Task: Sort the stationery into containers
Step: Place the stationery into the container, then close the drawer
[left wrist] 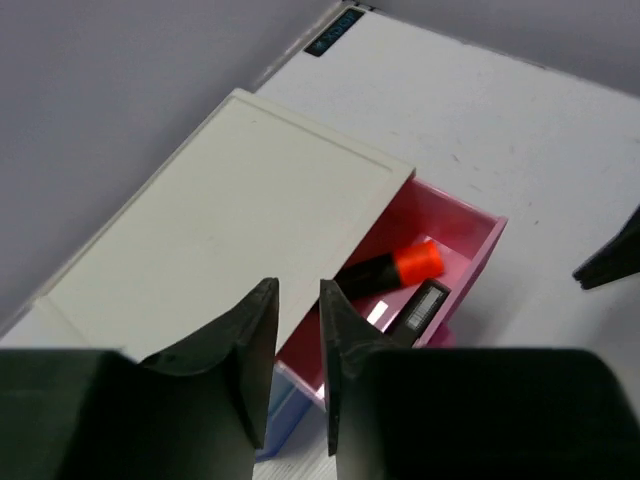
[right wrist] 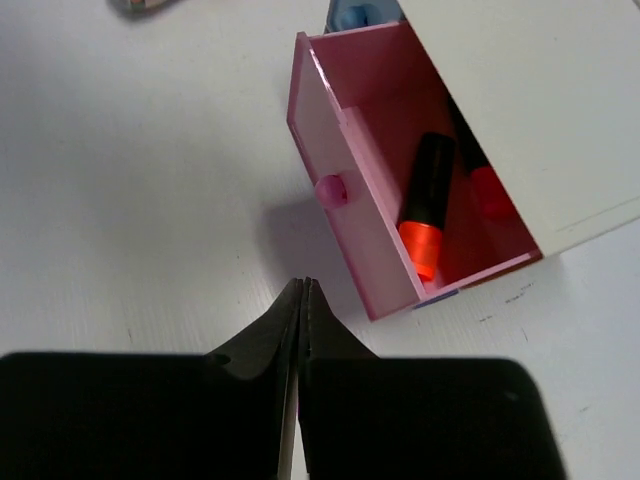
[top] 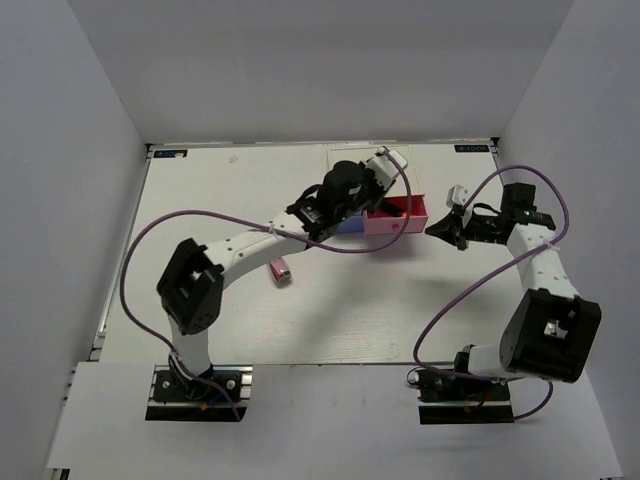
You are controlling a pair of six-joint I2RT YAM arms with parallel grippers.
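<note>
The left gripper (left wrist: 297, 350) hangs over the white drawer box (left wrist: 230, 230), its jaws a narrow gap apart with nothing between them and touching nothing. The right gripper (right wrist: 302, 292) has its fingers pressed together, empty. It sits above the bare table (right wrist: 130, 200) just outside the pulled-out pink drawer (right wrist: 340, 110), near the drawer's knob (right wrist: 332, 190) but clear of it.

The orange-capped highlighter (right wrist: 428, 200) lies flat inside the pink drawer. Its long axis runs roughly alongside the front panel, and its cap points toward the side wall nearest the right gripper. A second black highlighter (right wrist: 482, 175) lies further in, partly under the box top. Its cap looks reddish, but the exact colour is hard to tell.

The right wrist view shows the knob and a bit of the light-blue drawer (right wrist: 355, 14) next door. The left wrist view shows the broad top of the box, with the right gripper's dark tip at the frame edge. Only the top view fully shows the stubby pink item (top: 282, 270), lying on the table near the left forearm and well apart from the box.
</note>
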